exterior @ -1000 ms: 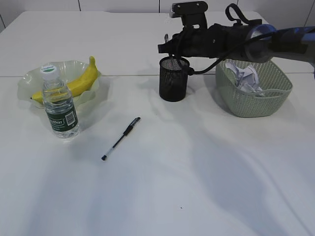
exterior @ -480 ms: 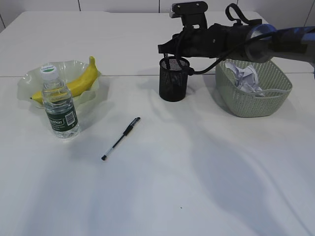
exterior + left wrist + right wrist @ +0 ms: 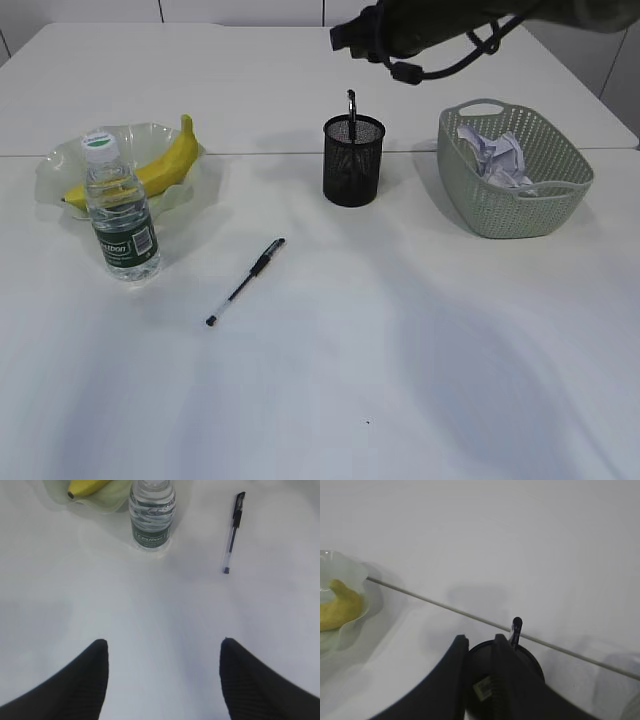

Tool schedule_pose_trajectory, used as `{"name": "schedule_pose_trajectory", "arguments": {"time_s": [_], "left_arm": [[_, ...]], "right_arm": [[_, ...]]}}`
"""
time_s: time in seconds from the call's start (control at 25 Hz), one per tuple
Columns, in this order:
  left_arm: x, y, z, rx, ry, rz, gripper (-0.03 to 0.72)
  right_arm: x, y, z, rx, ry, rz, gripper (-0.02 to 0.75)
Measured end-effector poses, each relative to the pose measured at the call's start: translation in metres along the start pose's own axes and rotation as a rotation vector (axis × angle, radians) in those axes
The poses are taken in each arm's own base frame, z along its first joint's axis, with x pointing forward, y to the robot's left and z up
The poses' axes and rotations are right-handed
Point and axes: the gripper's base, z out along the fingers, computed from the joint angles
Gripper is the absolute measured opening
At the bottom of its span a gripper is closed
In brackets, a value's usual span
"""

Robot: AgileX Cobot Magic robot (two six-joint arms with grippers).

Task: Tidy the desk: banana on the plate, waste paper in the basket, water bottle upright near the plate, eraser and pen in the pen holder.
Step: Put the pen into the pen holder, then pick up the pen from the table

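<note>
On the white table (image 3: 420, 330), the black mesh pen holder (image 3: 353, 160) stood with one pen top (image 3: 351, 101) poking above its rim, while a second pen (image 3: 246, 281) lay flat in front of it, apart from the upright water bottle (image 3: 121, 213) beside the plate (image 3: 60, 165) carrying the banana (image 3: 160, 168). Crumpled waste paper (image 3: 500, 158) sat in the green basket (image 3: 545, 210). Above the holder, the right gripper (image 3: 479, 642) had its fingers nearly together with nothing between them, and the left gripper (image 3: 162, 652) hovered over bare table, fingers wide apart and empty.
</note>
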Motion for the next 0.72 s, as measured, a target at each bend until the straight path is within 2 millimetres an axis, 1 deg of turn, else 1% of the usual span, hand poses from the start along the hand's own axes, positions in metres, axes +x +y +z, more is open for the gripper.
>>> {"name": "schedule_pose_trajectory", "arguments": {"time_s": [0.12, 0.2, 0.28, 0.36, 0.48, 0.6, 0.72], "left_arm": [[0.000, 0.000, 0.000, 0.000, 0.000, 0.000, 0.505], [0.000, 0.000, 0.000, 0.000, 0.000, 0.000, 0.505], [0.000, 0.000, 0.000, 0.000, 0.000, 0.000, 0.505], [0.000, 0.000, 0.000, 0.000, 0.000, 0.000, 0.505], [0.000, -0.001, 0.000, 0.003, 0.000, 0.009, 0.502], [0.000, -0.008, 0.000, 0.037, 0.000, 0.079, 0.499], [0.001, -0.020, 0.001, 0.096, 0.003, 0.144, 0.498]], "right_arm": [[-0.013, 0.004, -0.029, -0.022, 0.052, 0.045, 0.123], [-0.018, 0.005, -0.046, -0.015, 0.098, 0.075, 0.125], [-0.019, 0.005, -0.062, 0.005, 0.164, 0.102, 0.125], [-0.015, 0.004, -0.074, 0.025, 0.267, 0.113, 0.125], [-0.004, 0.005, -0.086, 0.029, 0.427, 0.126, 0.126], [0.007, 0.007, -0.092, 0.021, 0.573, 0.134, 0.126], [0.011, 0.007, -0.095, 0.020, 0.615, 0.134, 0.127]]}}
